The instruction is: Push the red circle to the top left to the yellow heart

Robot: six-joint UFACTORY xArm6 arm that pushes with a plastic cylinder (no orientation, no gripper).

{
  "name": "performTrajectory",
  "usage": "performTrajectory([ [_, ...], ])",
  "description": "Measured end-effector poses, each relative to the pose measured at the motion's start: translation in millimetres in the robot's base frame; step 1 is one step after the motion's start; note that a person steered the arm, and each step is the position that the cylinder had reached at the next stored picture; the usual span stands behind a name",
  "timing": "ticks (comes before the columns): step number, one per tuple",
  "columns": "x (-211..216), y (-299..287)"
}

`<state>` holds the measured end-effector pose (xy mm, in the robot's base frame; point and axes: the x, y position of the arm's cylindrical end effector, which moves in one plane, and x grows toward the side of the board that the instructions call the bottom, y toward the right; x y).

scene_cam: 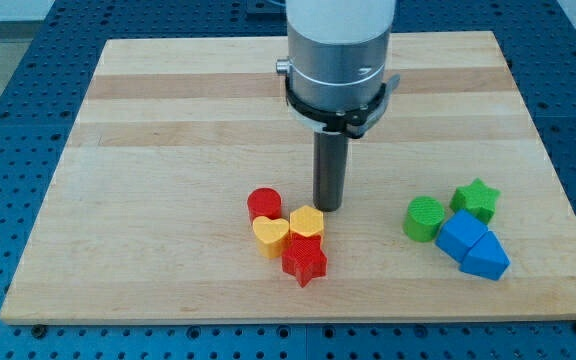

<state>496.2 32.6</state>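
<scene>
A pale wooden board sits on a blue perforated table, w/ 8 small plastic blocks on it in 2 clusters.

Cluster 1, near the board's middle toward the view's bottom, has 4 pcs: 1 red circle block, 1 yellow heart block just below it and touching, 1 more yellow block (a hexagon) to the heart's right, and 1 red star block under both yellows, touching them.

Cluster 2, at the view's right, has 4 pcs: 1 green cylinder block, 1 green star block, 1 blue cube-ish block and 1 blue triangle block, all packed close.

The arm ends in a dark rod, no pincer at all, so nothing is open, closed or held. My tip rests on the board just right of the red circle and right above the 2nd yellow block, nearly touching it. Well apart from cluster 2.
</scene>
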Motion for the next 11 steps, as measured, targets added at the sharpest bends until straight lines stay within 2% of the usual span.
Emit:
performTrajectory([
  [2, 9.3, 13.1],
  [6, 68.9, 23.4],
  [8, 72.1, 23.4],
  [11, 112.1, 20.7],
])
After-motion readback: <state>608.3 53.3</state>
